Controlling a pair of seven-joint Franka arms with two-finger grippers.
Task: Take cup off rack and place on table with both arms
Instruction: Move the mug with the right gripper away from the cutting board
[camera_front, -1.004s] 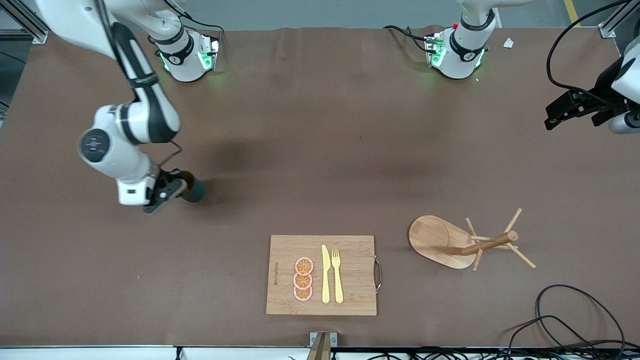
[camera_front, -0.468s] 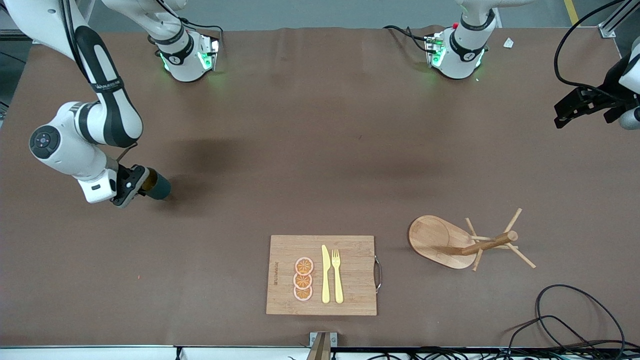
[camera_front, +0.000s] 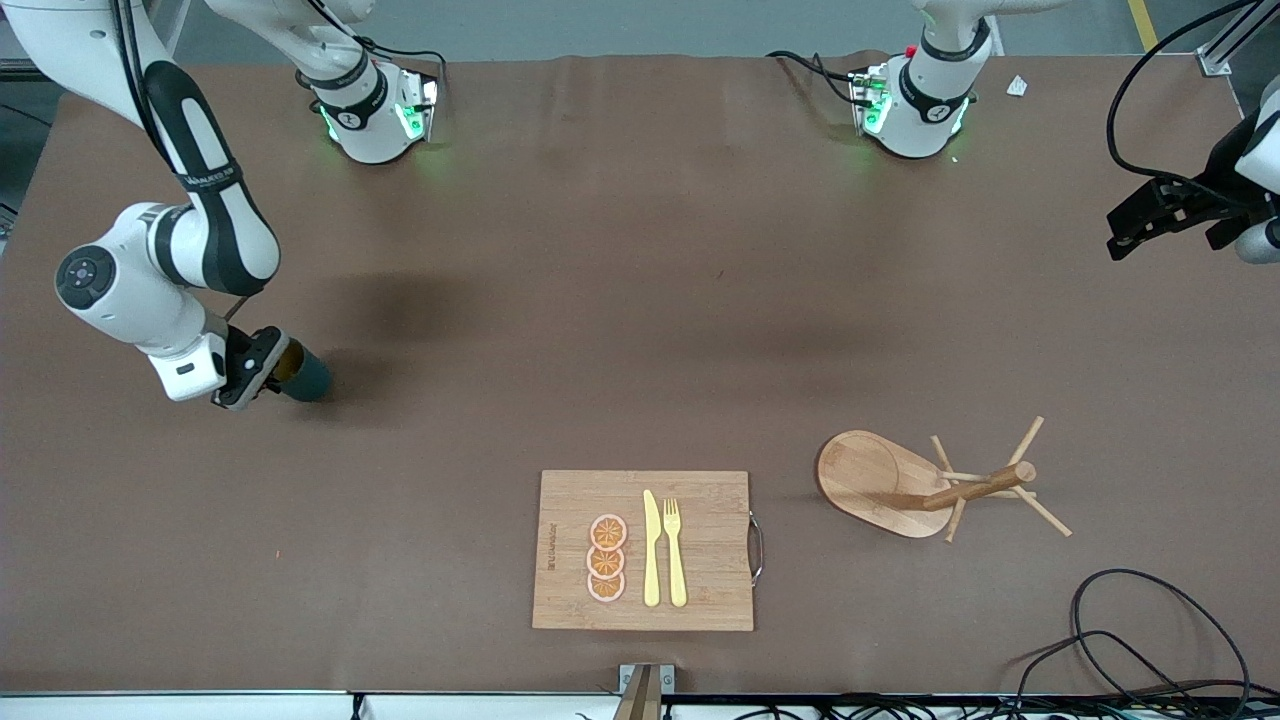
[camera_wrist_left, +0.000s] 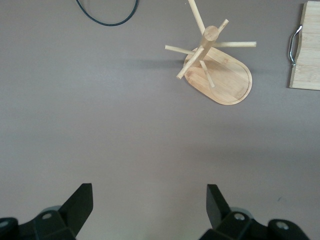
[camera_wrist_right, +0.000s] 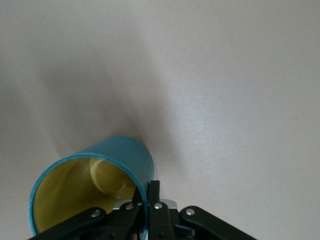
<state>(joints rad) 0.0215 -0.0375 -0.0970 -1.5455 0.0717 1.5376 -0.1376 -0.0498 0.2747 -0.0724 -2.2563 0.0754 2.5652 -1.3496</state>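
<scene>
Both arms are over the table (camera_front: 640, 300), a broad matte brown sheet, and I go from there down. At the left arm's end stands the rack (camera_front: 905, 485), pale wood with an oval base, bare pegs radiating from its post. My left gripper (camera_front: 1150, 215) waits high over that end, fingers spread wide and holding nothing. The cup (camera_front: 305, 375) (glossy teal outside, yellowish within) hangs over the right arm's end, its rim pinched in the right gripper (camera_front: 262, 368). I'd lower slowly until the base sits flat, then release without dragging the thin wall.
</scene>
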